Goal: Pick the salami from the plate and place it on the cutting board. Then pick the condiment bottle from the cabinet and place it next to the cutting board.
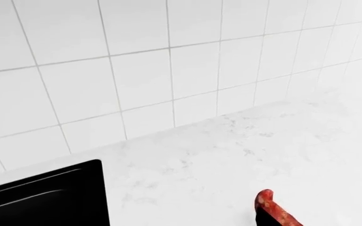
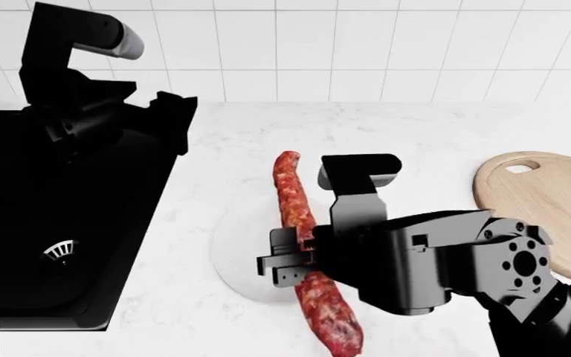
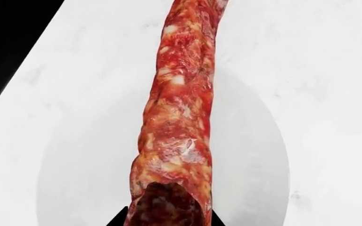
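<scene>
Over the small round white plate [image 2: 234, 256], the long mottled-red salami [image 2: 305, 245] hangs pinched near its middle in the right gripper [image 2: 288, 260], both ends sticking out past the plate's rim; judging by the task, a mid-length grip keeps it balanced for the carry to the round light-tan wooden cutting board [image 2: 549, 201], well apart on the white marble desk [image 2: 415, 134]. The right wrist view shows the salami [image 3: 177, 113] above the plate [image 3: 250, 155]. The head view shows the board and the black sink [image 2: 57, 238]. The left gripper's state I cannot tell.
</scene>
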Robot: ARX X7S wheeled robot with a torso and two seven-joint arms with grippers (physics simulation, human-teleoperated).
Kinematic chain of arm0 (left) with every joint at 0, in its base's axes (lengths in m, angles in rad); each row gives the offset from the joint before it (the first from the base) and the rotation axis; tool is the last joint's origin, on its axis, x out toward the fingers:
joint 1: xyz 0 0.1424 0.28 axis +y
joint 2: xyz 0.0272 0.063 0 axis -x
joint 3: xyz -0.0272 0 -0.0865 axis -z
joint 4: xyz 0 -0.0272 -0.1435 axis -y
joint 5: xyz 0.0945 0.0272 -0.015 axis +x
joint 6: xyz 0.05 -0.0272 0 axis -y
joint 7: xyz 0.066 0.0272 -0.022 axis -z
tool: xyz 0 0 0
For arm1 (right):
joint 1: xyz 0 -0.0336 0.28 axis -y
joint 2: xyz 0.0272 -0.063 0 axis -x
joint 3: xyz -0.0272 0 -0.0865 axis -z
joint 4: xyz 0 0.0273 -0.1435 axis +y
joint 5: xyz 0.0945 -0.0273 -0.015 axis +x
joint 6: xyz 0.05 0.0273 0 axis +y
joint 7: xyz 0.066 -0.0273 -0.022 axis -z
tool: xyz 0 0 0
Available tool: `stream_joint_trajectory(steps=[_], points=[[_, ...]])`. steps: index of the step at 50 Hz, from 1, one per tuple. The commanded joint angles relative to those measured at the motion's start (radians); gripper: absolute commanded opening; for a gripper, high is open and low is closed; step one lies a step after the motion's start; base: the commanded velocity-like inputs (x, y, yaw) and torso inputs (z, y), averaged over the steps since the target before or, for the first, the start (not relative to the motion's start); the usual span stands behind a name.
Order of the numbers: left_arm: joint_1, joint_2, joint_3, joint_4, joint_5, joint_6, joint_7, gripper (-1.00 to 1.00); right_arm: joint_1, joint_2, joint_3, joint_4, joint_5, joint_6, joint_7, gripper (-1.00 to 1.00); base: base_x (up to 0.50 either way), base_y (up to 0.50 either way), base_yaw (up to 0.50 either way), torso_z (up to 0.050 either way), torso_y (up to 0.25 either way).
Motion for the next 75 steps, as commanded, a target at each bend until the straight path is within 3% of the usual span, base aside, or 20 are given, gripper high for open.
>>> stream_joint_trajectory(steps=[1, 13, 28, 49, 66, 75], points=[[-0.009, 0.001, 0.004, 0.000, -0.009, -0.002, -0.008, 1.00, 0.080, 0.006, 0.009, -0.001, 0.005, 0.016, 0.003, -1.00, 0.00, 0.00, 0.00, 0.000, 0.000], [-0.007, -0.007, 0.007, -0.001, -0.015, 0.005, -0.013, 1.00, 0.196, 0.056, 0.039, 0.055, -0.032, 0.057, -0.045, -1.00, 0.00, 0.00, 0.00, 0.000, 0.001], [-0.006, -0.017, -0.017, 0.021, -0.046, -0.022, -0.044, 1.00, 0.335, 0.257, 0.059, 0.107, 0.035, 0.241, -0.129, -1.00, 0.00, 0.00, 0.00, 0.000, 0.000], [-0.003, -0.021, -0.004, 0.017, -0.070, -0.015, -0.066, 1.00, 0.405, 0.476, 0.012, 0.184, 0.074, 0.396, -0.125, -1.00, 0.00, 0.00, 0.00, 0.000, 0.000], [-0.006, -0.030, 0.002, 0.011, -0.087, -0.007, -0.083, 1.00, 0.413, 0.524, -0.008, 0.250, -0.063, 0.455, -0.167, -1.00, 0.00, 0.00, 0.00, 0.000, 0.001], [-0.022, -0.027, 0.041, -0.024, -0.061, 0.030, -0.069, 1.00, 0.448, 0.506, -0.019, 0.334, -0.232, 0.509, -0.283, -1.00, 0.00, 0.00, 0.00, 0.000, 0.000]])
